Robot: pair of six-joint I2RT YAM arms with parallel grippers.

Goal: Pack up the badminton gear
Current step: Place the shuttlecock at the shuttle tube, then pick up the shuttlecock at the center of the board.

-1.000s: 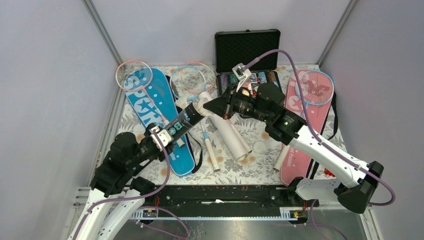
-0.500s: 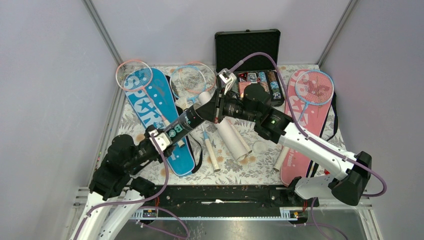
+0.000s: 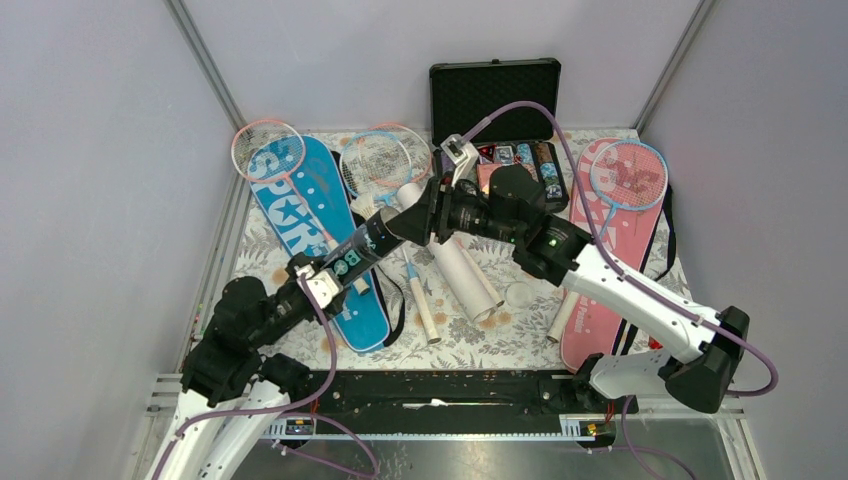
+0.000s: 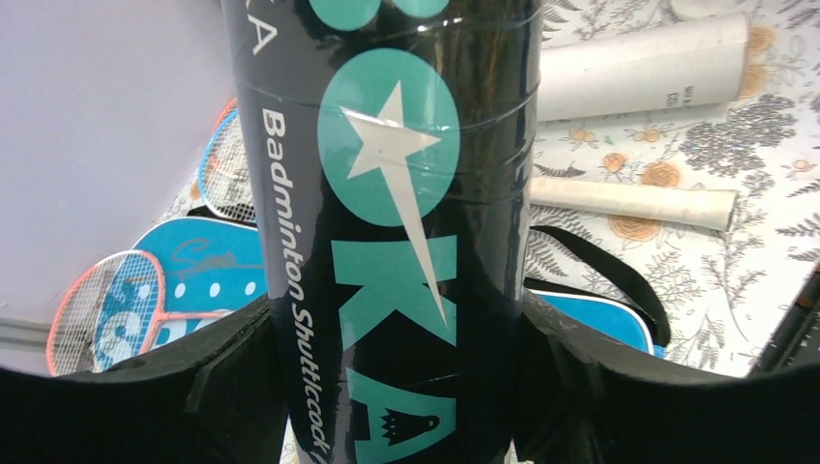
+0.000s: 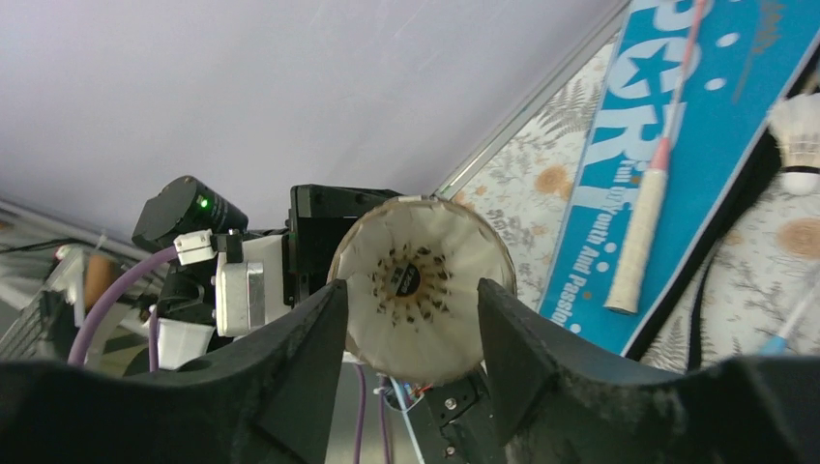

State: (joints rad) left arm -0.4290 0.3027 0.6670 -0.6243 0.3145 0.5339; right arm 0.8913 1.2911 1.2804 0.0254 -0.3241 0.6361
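Ranking the gear by bulk, the blue cover (image 3: 300,200) and pink cover (image 3: 587,338) lie flat on the floral tabletop (image 3: 500,335). They are probably limp fabric that would sag if lifted by one end, so an edge near the middle looks the safer hold. A pink racket (image 3: 267,150) and a light-blue racket (image 3: 628,172) rest on them, likely light and stiff, and best taken at the shaft or grip rather than the strings. The dark tube (image 3: 362,248) is off the tabletop, clamped near its lower end by the left end effector (image 3: 327,278), whose fingers are closed snugly against both sides. Its glossy wrap looks slippery and its wall thin, so a firm but not crushing hold suits it. At the tube's raised mouth the right end effector (image 3: 415,215) is opening and holds nothing, while a white feather shuttlecock (image 5: 416,256) sits inside the mouth, with the open skirt facing the wrist camera. The shuttlecock is likely featherweight and fragile, so it wants a light squeeze, ideally nearer the cork.
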